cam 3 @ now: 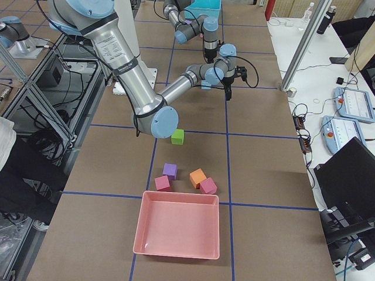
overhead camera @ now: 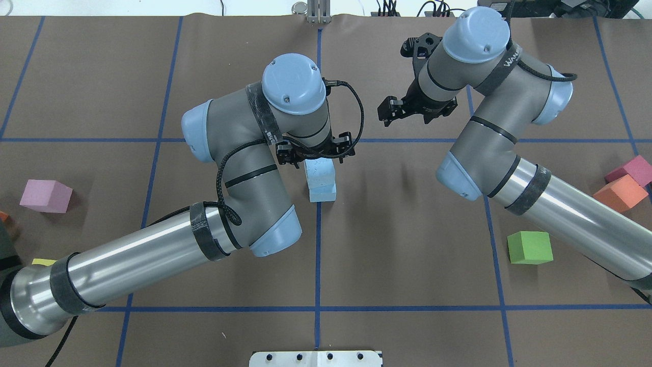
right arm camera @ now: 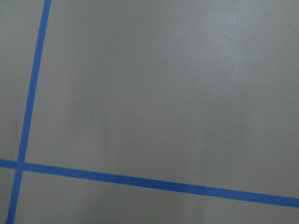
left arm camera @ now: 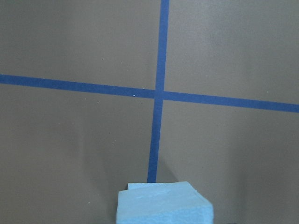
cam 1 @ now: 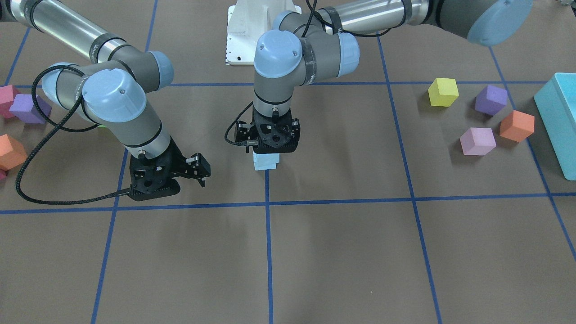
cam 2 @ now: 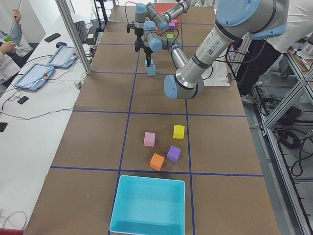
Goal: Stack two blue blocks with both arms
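Note:
Two pale blue blocks [cam 1: 266,161] stand stacked on a blue tape line at the table's middle, the top one set slightly askew; the stack also shows in the overhead view [overhead camera: 321,181] and at the bottom of the left wrist view [left arm camera: 163,203]. My left gripper [cam 1: 268,152] points straight down right over the stack [overhead camera: 317,155], jaws spread wide; its fingertips are hidden. My right gripper [cam 1: 194,175] is open and empty, tilted, hanging above bare table away from the stack [overhead camera: 415,114]. The right wrist view shows only table and tape.
On my left side lie yellow [cam 1: 443,92], purple [cam 1: 490,100], orange [cam 1: 516,126] and pink [cam 1: 477,141] cubes beside a turquoise box [cam 1: 558,121]. On my right lie a green cube [overhead camera: 530,247], several more cubes [overhead camera: 619,192] and a pink tray [cam 3: 179,225].

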Controlling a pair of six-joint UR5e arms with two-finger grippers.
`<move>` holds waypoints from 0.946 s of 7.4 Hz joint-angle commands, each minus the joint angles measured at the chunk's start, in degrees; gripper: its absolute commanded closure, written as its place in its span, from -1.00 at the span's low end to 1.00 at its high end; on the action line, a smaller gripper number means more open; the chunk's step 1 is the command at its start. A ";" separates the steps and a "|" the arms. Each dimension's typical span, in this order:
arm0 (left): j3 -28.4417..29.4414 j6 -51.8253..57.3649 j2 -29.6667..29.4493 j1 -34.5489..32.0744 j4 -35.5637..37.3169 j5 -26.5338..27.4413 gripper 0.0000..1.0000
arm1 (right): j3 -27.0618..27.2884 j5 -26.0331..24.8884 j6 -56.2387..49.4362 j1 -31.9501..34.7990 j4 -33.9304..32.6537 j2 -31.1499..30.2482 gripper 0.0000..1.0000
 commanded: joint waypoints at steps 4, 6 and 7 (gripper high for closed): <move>-11.24 7.94 9.14 -11.63 0.60 -12.25 -0.99 | 5.26 -1.62 -0.67 2.88 6.52 -8.06 -1.00; -16.96 23.29 16.44 -19.61 5.22 -16.91 -0.99 | 10.70 8.09 -1.46 13.38 6.42 -15.18 -1.00; -19.69 35.30 19.78 -24.01 9.52 -18.08 -0.99 | 13.95 12.15 -1.64 18.40 6.42 -19.13 -1.00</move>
